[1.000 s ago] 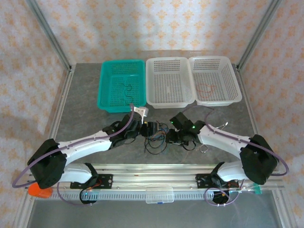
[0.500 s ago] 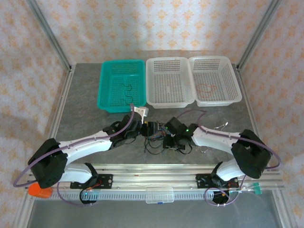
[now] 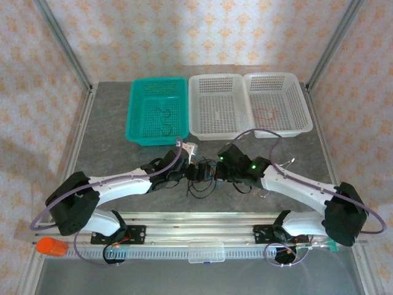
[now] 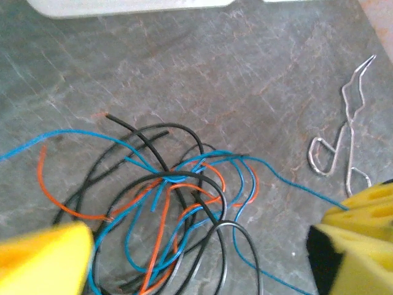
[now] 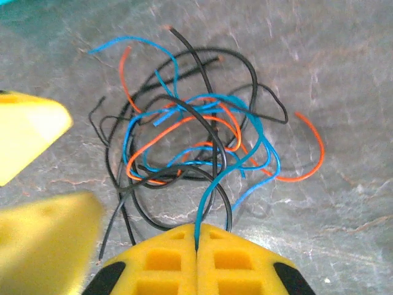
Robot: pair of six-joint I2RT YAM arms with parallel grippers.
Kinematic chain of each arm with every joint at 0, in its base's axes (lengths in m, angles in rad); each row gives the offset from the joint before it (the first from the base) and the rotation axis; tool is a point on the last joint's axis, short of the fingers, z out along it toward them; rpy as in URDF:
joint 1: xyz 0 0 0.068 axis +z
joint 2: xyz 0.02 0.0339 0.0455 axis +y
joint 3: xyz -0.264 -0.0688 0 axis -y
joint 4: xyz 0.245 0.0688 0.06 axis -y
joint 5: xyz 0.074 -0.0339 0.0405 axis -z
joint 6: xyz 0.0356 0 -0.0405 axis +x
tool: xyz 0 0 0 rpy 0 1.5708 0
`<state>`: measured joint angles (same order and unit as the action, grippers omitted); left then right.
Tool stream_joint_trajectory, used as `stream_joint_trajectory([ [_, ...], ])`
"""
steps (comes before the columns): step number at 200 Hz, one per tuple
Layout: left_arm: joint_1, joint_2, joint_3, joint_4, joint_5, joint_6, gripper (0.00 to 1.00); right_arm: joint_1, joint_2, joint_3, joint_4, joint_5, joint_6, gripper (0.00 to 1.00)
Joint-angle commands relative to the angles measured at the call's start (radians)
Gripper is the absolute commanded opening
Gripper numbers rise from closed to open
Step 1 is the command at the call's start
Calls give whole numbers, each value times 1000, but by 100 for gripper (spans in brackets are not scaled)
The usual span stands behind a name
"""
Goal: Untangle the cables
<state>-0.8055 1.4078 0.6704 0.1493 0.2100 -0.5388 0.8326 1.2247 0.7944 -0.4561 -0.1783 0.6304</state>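
One blue cable [image 5: 207,193] clenched in right gripper [image 5: 196,236], left gripper [image 4: 196,252] released, left-wrist view adds silver tool [image 4: 348,126]

Low in the frame, the left white-shelled arm [image 3: 116,184] and right white-shelled arm [image 3: 301,184] have bulky black joints [image 3: 73,206] and looping purple cables [image 3: 256,131]. The right gripper [image 5: 196,236] has yellow foam pads [image 5: 166,261].

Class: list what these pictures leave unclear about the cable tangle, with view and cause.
1. Top external: the cables are too small to trace single strands.
2. Right wrist: the blue cable vanishes between the shut pads of the right gripper; its end is hidden.
3. Left wrist: the lower loops are cut by the bottom edge and covered by a blurred yellow finger.
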Motion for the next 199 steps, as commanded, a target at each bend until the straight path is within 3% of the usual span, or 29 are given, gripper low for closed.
stream_joint_trajectory([
  [1,-12,34,13,35,34,18,99,4,-25,43,-14,80,-100,0],
  [52,-29,87,11,52,11,19,99,-8,-89,53,42,18,-157,0],
  [102,-29,155,72,-1,-123,-13,98,-10,-157,101,47,-26,-218,0],
  [141,-30,223,150,-31,-167,-41,97,-15,-163,192,-10,-82,-296,0],
  [199,-30,273,154,-53,-204,-41,95,-31,-191,341,-108,-42,-364,0],
])
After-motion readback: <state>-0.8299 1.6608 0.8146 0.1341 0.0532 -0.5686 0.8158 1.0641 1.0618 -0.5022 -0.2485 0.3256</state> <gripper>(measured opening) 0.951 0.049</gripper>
